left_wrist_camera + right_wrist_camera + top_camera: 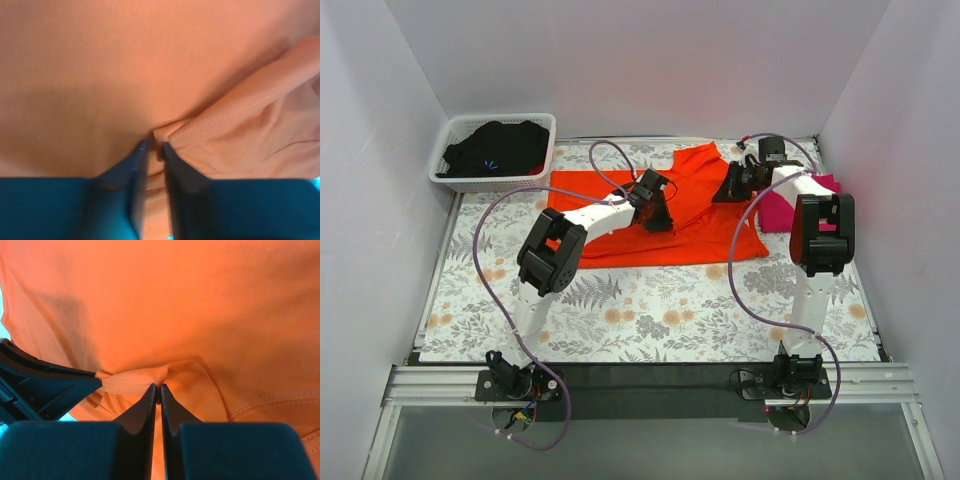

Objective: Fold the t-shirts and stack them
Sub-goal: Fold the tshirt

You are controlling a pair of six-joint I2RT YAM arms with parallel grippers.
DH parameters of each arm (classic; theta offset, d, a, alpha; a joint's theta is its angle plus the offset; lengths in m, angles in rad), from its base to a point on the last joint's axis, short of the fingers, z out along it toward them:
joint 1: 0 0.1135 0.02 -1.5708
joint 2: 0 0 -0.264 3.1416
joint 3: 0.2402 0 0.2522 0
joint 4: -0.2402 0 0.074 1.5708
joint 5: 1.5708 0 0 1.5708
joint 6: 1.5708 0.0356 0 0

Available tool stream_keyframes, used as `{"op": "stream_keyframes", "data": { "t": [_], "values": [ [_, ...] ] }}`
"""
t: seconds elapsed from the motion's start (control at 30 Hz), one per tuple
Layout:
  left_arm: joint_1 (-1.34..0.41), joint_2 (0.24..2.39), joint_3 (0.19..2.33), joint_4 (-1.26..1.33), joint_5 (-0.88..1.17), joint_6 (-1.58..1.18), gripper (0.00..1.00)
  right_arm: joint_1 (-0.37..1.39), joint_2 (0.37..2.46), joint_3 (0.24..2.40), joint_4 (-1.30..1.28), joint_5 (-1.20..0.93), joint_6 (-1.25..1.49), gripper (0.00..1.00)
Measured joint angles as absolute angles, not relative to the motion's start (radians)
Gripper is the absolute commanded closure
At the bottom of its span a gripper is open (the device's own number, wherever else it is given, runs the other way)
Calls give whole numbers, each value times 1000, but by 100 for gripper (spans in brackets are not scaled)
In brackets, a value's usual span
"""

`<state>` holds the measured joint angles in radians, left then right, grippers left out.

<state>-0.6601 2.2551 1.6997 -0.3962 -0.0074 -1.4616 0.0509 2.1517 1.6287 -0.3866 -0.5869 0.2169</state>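
Orange shirt [705,235] lies partly folded at worktop [620,305] back, fold step in hand. Left gripper [155,144]: jaws narrow at a hem, grip unclear. Right gripper [157,386]: jaws near-closed, pinching a pucker. Next likely needs 2 clean releases, then regrasp. Pink shirt [778,212] waits right.

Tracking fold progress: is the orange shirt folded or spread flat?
Partly folded: the orange shirt lies mostly spread, with one flap doubled over along its front side.
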Motion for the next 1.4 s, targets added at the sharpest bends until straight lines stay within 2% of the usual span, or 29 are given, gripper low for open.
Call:
{"op": "stream_keyframes", "data": {
  "t": [0.1, 0.13, 0.23, 0.37, 0.73, 0.97, 1.17, 1.4],
  "values": [
    [-656, 2247, 1694, -389, -15, -1468, 61, 51, 2160, 1641, -385, -587, 234, 72],
    [-655, 2244, 1694, -388, -18, -1468, 49, 51, 2161, 1646, -382, -587, 241, 62],
    [-652, 2229, 1691, -380, -32, -1465, 32, 51, 2162, 1658, -363, -591, 263, 53],
    [-646, 2192, 1665, -389, -69, -1450, 26, 54, 2158, 1662, -333, -590, 292, 47],
    [-612, 1854, 1445, -406, -139, -1402, 22, 152, 1962, 1426, -251, -492, 432, 45],
    [-494, 1661, 1208, -446, -143, -1390, 22, 220, 1953, 1306, -199, -427, 538, 45],
    [-374, 1485, 1005, -490, -142, -1369, 22, 225, 1958, 1301, -167, -392, 585, 45],
    [-275, 1369, 892, -495, -138, -1346, 22, 234, 2059, 1380, -149, -386, 623, 45]
  ]
}}
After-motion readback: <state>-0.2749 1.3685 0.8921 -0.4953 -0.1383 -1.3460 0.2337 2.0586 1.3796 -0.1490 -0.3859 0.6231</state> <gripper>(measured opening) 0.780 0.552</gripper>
